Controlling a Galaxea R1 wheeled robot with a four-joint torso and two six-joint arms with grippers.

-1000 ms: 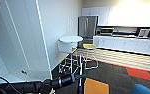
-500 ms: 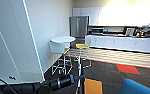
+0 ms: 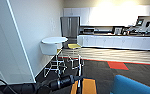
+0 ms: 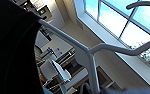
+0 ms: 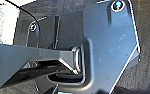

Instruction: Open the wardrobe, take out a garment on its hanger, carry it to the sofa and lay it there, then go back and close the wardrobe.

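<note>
A robot looks forward and down across an open room with dark carpet. The landmark here is a small round white table (image 3: 54,40) standing against a pale wall. A yellow stool (image 3: 74,46) sits just beside the table on the kitchen side, and white wire-legged chairs cluster under and around it. Well beyond the table stand a steel fridge (image 3: 70,26) and a long white kitchen counter (image 3: 118,41). On the near side of the table, low in the head view, the corner of a bright blue sofa (image 3: 133,85) shows, with an orange patch of seat between it and the robot's dark left arm (image 3: 58,83).

In the left wrist view, a white hanger (image 4: 91,53) crosses close to the camera, its curved hook reaching toward a bright window. A black garment (image 4: 12,47) hangs from it, covering much of that view. The hanger appears carried by the left arm, with the left gripper clamped on it. The right wrist view shows the robot's own dark plate above carpet; the right gripper is apart.

Risks, as a judgement: the limp black cloth could slide off the thin hanger if the arm tilts or the base turns sharply. The hanging garment or the hook might also snag on the chair legs near the table. The cloth hides much of the wrist camera, so judging clearance beside the sofa could be hard.
</note>
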